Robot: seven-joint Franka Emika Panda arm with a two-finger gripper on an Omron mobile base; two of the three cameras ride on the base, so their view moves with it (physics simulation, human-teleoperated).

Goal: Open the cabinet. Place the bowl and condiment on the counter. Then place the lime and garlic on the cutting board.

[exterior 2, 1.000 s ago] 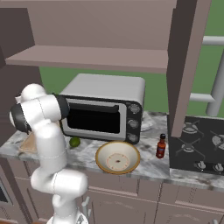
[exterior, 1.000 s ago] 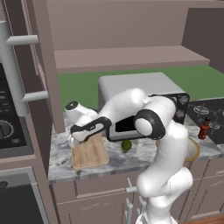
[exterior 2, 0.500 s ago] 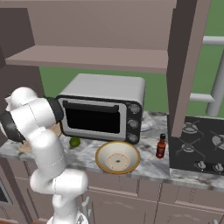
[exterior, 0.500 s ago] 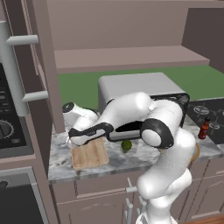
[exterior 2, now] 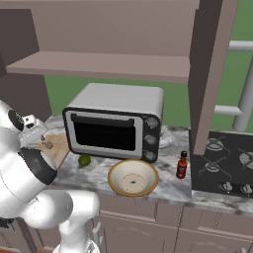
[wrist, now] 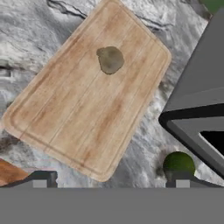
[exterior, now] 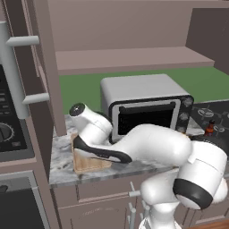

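Note:
In the hand view my gripper (wrist: 111, 181) hangs open above the cutting board (wrist: 87, 100), its fingertips (wrist: 41, 179) wide apart and holding nothing. The garlic (wrist: 110, 59) lies loose on the board's far half. Beside the board, on the counter (wrist: 39, 26), sits the lime (wrist: 178, 162), close to one fingertip. The right base view has the garlic (exterior 2: 48, 145) on the cutting board (exterior 2: 58, 148), the lime (exterior 2: 84, 160) at the oven's front corner, and the bowl (exterior 2: 132, 178) and condiment (exterior 2: 182, 165) standing on the counter (exterior 2: 168, 190). The cabinet (exterior 2: 212, 74) stands open.
A silver toaster oven (exterior 2: 116, 121) fills the middle of the counter right of the board. The black stovetop (exterior 2: 222, 165) is at the far right. The open cabinet door (exterior: 47, 67) with grey bar handles (exterior: 13, 67) hangs left of the board.
The jaws have gone from half shut to wide open, leaving the garlic free on the board. The arm's elbow has swung lower, along the counter's front.

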